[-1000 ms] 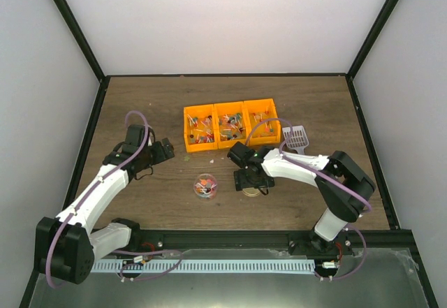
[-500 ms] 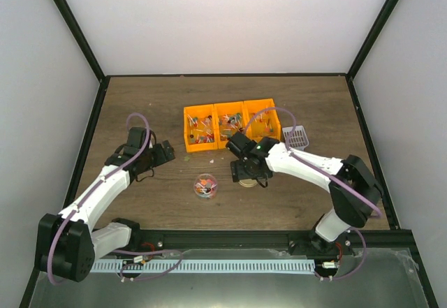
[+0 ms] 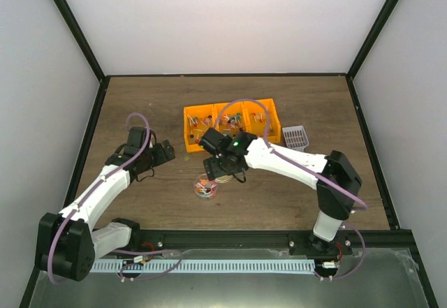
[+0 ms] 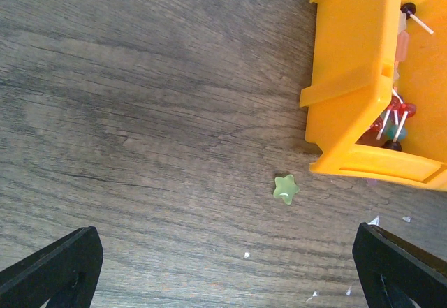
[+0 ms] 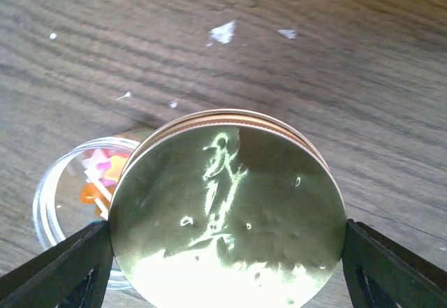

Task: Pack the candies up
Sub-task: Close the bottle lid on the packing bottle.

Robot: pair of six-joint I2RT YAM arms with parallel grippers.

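A clear jar [image 3: 203, 188] [image 5: 54, 203] on the table holds a few candies [image 5: 99, 174]. More candies [image 3: 231, 121] [image 4: 392, 114] fill three orange bins [image 3: 190, 140]. One green star candy [image 4: 285, 188] [image 3: 186, 159] lies loose on the wood by the left bin [image 4: 356, 70]. My right gripper [image 3: 222, 169] [image 5: 227, 255] is shut on a round gold lid [image 5: 227, 210], held just above and to the right of the jar, covering part of its rim. Left of the bins, my left gripper [image 3: 166, 151] [image 4: 223, 273] hangs open over bare wood, short of the star candy.
A grey scoop [image 3: 295, 137] lies right of the bins. Small white crumbs [image 5: 223, 32] dot the wood near the jar. Black frame posts and white walls close in the table on three sides.
My right gripper has carried the gold lid leftward, from well right of the jar to its edge. The left arm has stayed put.
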